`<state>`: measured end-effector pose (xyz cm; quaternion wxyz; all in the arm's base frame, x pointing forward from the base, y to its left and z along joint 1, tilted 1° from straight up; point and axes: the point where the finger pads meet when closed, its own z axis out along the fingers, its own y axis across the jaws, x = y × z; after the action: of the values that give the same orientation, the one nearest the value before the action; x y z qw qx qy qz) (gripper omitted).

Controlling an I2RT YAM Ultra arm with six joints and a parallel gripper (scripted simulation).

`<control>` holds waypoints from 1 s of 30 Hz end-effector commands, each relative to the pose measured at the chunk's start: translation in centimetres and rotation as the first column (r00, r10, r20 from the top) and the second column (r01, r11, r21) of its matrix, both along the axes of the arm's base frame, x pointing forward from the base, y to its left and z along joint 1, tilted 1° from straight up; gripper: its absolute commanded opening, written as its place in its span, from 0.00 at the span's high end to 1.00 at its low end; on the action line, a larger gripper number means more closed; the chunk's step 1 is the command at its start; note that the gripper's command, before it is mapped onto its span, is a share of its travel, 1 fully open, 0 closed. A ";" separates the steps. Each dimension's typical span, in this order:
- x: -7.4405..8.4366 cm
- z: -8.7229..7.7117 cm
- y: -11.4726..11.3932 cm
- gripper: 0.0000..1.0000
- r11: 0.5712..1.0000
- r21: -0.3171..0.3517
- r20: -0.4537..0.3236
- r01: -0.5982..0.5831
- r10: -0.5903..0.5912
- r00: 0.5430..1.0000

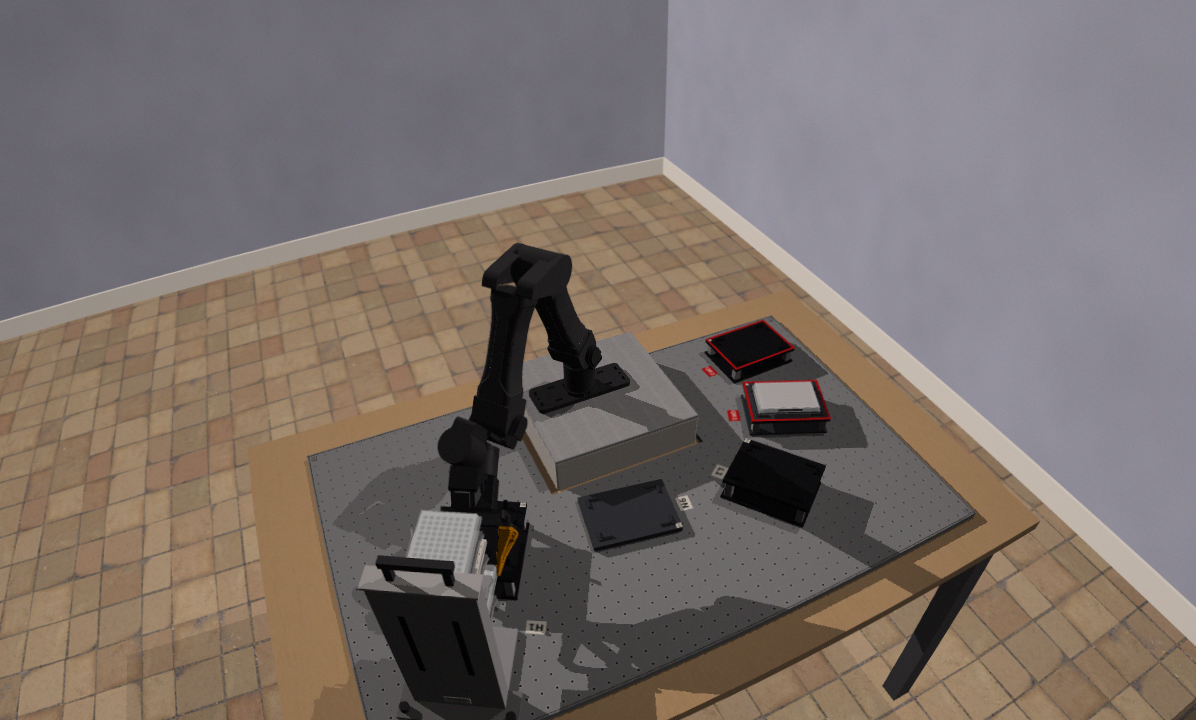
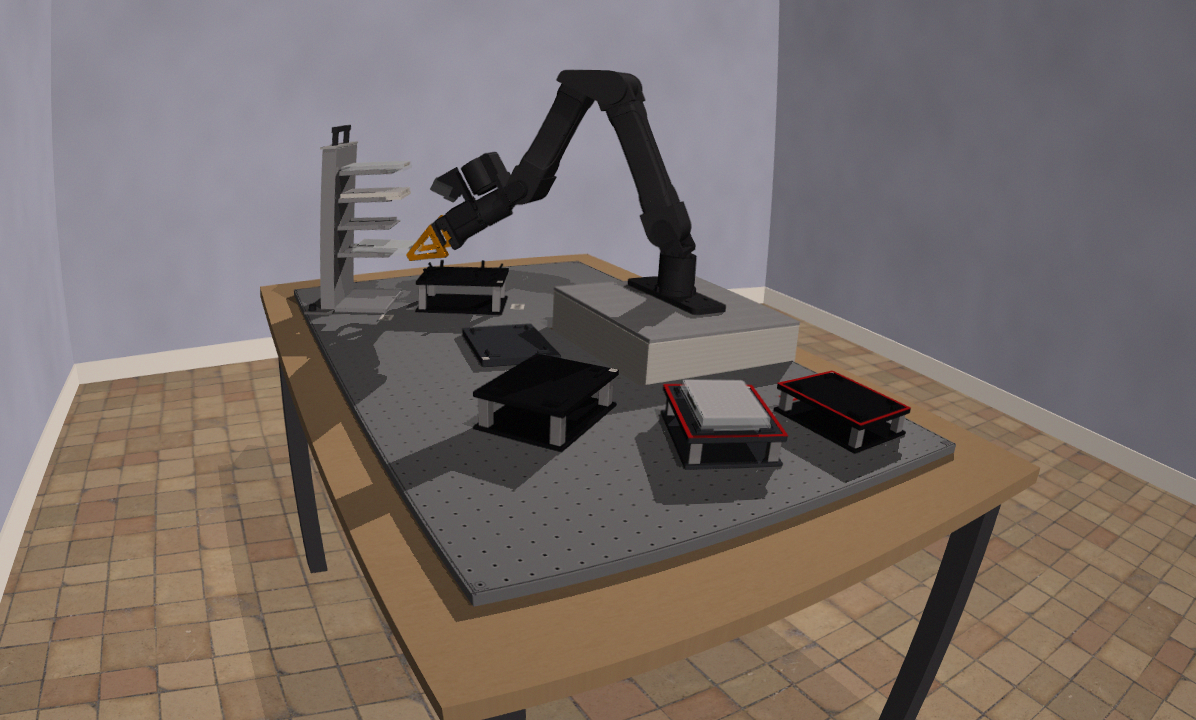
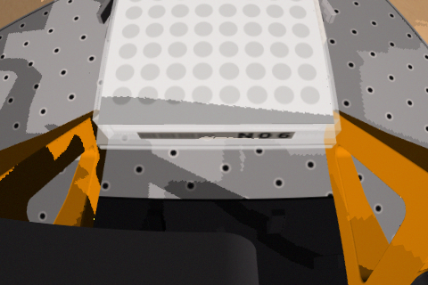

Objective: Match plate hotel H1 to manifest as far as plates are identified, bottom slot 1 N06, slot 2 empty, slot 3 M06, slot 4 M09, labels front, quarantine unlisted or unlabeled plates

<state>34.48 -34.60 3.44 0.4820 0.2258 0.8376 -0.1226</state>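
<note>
Plate N06 (image 3: 205, 53) (image 2: 376, 243) lies level and partly in the lowest slot of hotel H1 (image 1: 441, 646) (image 2: 330, 234), its front end standing out. Its label reads N06 and faces my camera. My gripper (image 3: 216, 123) (image 2: 416, 254) is shut on it, one finger at each long side near the front corners. A plate with wells (image 1: 445, 540) shows at the hotel's top level. A cream plate (image 2: 378, 193) lies in slot 3. I see no plate in slot 2. A white plate (image 1: 786, 396) (image 2: 724, 402) sits on a red-rimmed quarantine nest (image 1: 826, 412) (image 2: 674, 420). Other IDs are unreadable.
The regrip nest (image 2: 461, 275) stands just in front of the hotel, under my gripper. Empty stations are the low nest N6 (image 1: 631, 513) (image 2: 508, 343), landing nest L1 (image 1: 774, 474) (image 2: 546, 380) and the other red-rimmed nest (image 1: 750, 344) (image 2: 842, 396). The robot's pedestal (image 1: 624, 452) (image 2: 718, 351) stands behind N6.
</note>
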 end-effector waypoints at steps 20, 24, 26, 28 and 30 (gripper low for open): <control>0.2 0.8 -0.3 0.14 1.000 -0.014 0.011 0.002 -0.002 1.000; 0.2 0.8 -0.3 0.14 1.000 -0.014 0.011 0.002 -0.002 1.000; 0.2 0.6 -0.3 0.00 1.000 -0.014 0.011 0.002 -0.002 1.000; 0.2 0.7 -0.3 0.00 1.000 -0.014 0.011 0.002 -0.002 1.000; 0.2 0.7 -0.3 0.00 1.000 -0.014 0.011 0.002 -0.002 1.000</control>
<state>34.44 -34.58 3.35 0.4806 0.2267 0.8383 -0.1222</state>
